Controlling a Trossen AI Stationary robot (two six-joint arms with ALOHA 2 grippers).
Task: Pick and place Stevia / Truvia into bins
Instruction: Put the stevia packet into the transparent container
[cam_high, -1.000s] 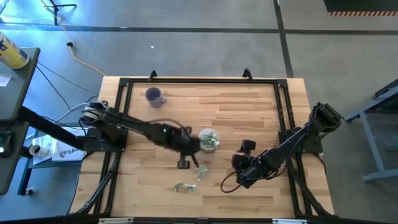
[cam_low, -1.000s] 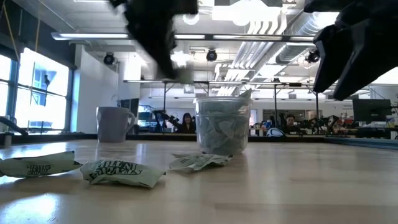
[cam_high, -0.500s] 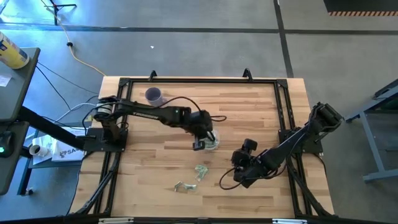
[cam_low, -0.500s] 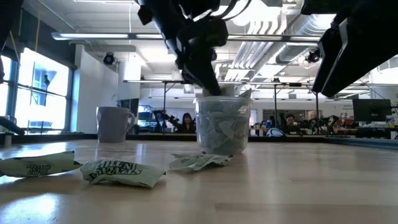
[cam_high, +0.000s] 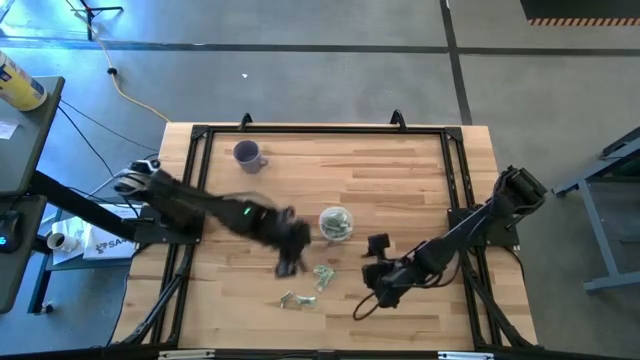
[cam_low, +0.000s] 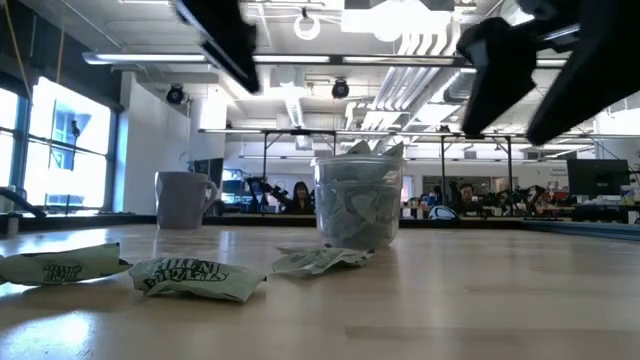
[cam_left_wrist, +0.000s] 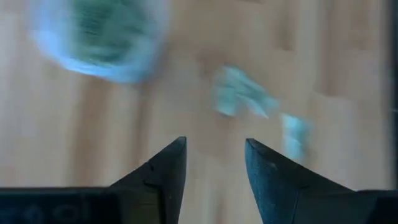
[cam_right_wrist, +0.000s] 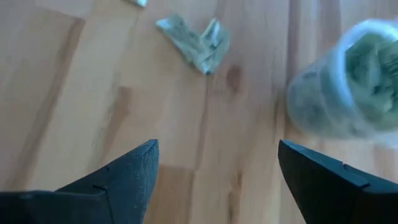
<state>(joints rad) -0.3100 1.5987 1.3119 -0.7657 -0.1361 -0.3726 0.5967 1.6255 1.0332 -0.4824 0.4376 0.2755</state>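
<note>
The clear cup (cam_high: 335, 223), filled with pale green sachets, stands upright near the table's middle; the low view shows the cup (cam_low: 358, 200) too. Loose sachets lie flat on the wood nearer the front edge: a crumpled pair (cam_high: 323, 275) and another (cam_high: 297, 298). My left gripper (cam_high: 288, 267) hovers above the table left of the pair and in front of the cup, open, with nothing between its fingers (cam_left_wrist: 214, 146). My right gripper (cam_high: 370, 268) hangs right of the pair, wide open and empty (cam_right_wrist: 217, 149), facing the sachets (cam_right_wrist: 196, 40) and the cup (cam_right_wrist: 351, 81).
A purple mug (cam_high: 247, 155) stands at the far left of the table. A black frame rail (cam_high: 320, 131) runs round the tabletop. Bare wood lies between the cup and the far rail. In the low view, sachets (cam_low: 195, 278) lie close to the camera.
My left gripper has swung from the spot left of the loose sachets up over the cup, then back toward the near edge to about where it began. My right gripper has shifted a little toward the table's left, nearer the cup and sachets. The loose sachets have stayed put.
</note>
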